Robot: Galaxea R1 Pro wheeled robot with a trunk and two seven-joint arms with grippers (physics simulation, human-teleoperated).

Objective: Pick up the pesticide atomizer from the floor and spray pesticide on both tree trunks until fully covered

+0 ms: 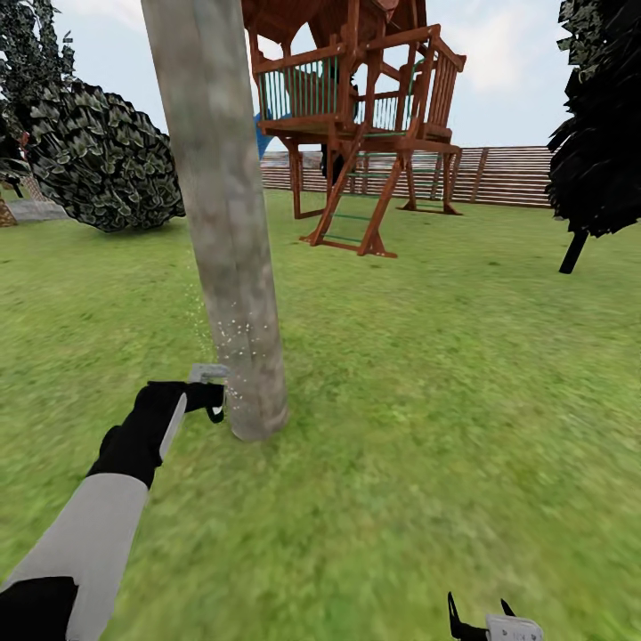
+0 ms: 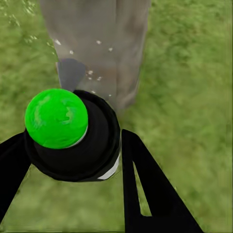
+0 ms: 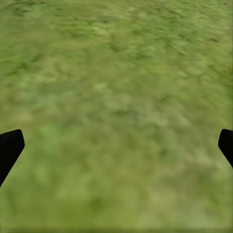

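A thick pale grey-beige tree trunk [image 1: 223, 214] rises from the grass just ahead of me, left of centre. My left gripper [image 1: 212, 394] sits low beside the trunk's base, shut on the pesticide atomizer [image 2: 73, 138], a black bottle with a bright green cap. White spray specks float against the trunk [image 2: 97, 43] just in front of the nozzle. Down at the lower right edge of the head view my right gripper [image 1: 481, 619] hangs over bare grass, open, its black fingertips [image 3: 9, 148] wide apart with nothing between them.
A brown wooden play tower [image 1: 356, 98] with a ladder stands behind the trunk. Behind it runs a slatted fence [image 1: 507, 174]. A round dark bush [image 1: 102, 156] sits at the left, a black conifer [image 1: 601, 133] at the right. Grass lawn [image 1: 445, 356] spreads all around.
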